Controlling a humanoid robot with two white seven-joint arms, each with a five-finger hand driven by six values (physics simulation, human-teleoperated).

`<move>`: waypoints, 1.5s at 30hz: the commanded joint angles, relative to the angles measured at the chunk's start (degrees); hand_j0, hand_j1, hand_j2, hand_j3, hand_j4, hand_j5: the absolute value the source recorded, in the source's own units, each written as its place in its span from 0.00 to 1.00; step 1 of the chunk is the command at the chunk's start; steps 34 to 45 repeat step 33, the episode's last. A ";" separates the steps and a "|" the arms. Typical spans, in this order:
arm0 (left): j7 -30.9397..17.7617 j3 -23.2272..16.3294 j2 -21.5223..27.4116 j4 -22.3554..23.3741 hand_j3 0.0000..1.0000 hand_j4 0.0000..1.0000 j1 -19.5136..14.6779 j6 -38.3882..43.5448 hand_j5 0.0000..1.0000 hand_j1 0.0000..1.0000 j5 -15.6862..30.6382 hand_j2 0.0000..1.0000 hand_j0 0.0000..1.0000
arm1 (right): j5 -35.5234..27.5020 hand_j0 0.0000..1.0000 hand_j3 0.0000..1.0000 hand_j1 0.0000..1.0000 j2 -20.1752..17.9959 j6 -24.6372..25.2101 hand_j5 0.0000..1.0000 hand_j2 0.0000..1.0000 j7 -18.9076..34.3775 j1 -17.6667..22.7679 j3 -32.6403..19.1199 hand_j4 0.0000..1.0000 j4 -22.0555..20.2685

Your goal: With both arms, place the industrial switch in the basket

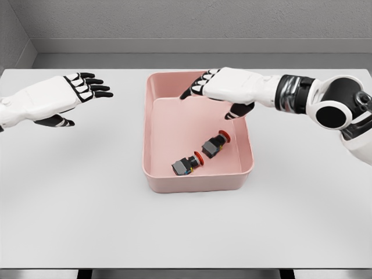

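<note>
White table (70,203) before grey wall (186,20).

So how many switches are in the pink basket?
2. One switch lies near the basket's front wall. The other switch lies just behind it to the right, below the right hand. None seems hidden.

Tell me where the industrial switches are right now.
In the head view, both industrial switches lie inside the pink basket, toward its front right, side by side. The right hand hovers open above the basket's far end.
</note>
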 commanded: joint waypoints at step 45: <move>-0.23 0.07 1.02 -0.62 1.00 1.00 1.67 -0.01 1.00 1.00 0.30 1.00 1.00 | -0.63 1.00 1.00 1.00 -11.93 -10.23 1.00 1.00 -0.03 27.07 -31.75 1.00 0.83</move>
